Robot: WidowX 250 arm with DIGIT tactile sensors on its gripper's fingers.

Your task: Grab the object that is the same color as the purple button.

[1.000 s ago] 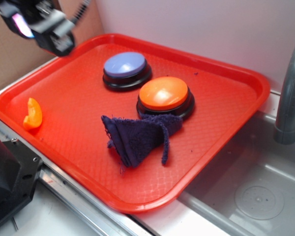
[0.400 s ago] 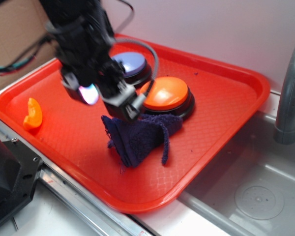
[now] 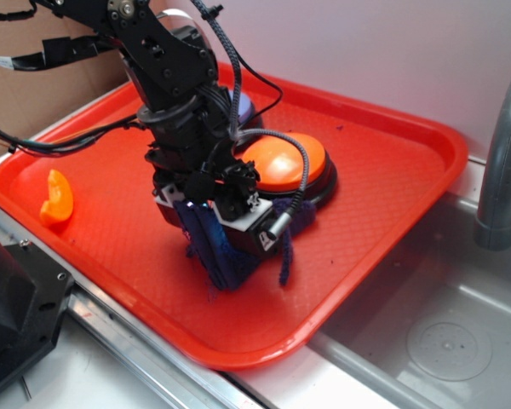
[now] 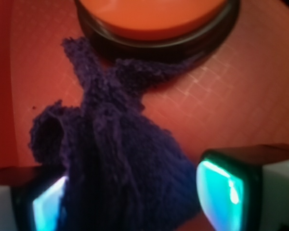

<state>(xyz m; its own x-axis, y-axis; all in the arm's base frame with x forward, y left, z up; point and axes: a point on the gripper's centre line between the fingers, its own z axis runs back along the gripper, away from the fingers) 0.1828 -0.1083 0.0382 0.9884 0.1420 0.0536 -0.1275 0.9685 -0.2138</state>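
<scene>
Red tray [image 3: 383,183] beside a steel sink [image 3: 426,341], white wall behind. On tray: orange button [image 3: 281,162], orange wedge [image 3: 56,198], purple rag [image 4: 115,159]. Gripper [image 4: 135,192] spread, straddling the rag.

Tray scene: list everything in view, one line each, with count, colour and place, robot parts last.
Tray: one, red, on the counter beside the sink.
Rag: one, dark purple, near the tray's front edge, just in front of the orange button, between the gripper's fingers.
Orange button: one, orange dome on a black base, mid-tray.
Purple button: one, lavender, behind the orange one, almost wholly hidden by the arm.
Wedge: one, orange, at the tray's left end.
Sink: one, grey metal, right of the tray.
Faucet: one, grey, at the right edge.
Cardboard: one, brown, behind the tray at left.
Gripper: one, black with glowing teal pads, lowered over the rag, fingers open on either side of it.
</scene>
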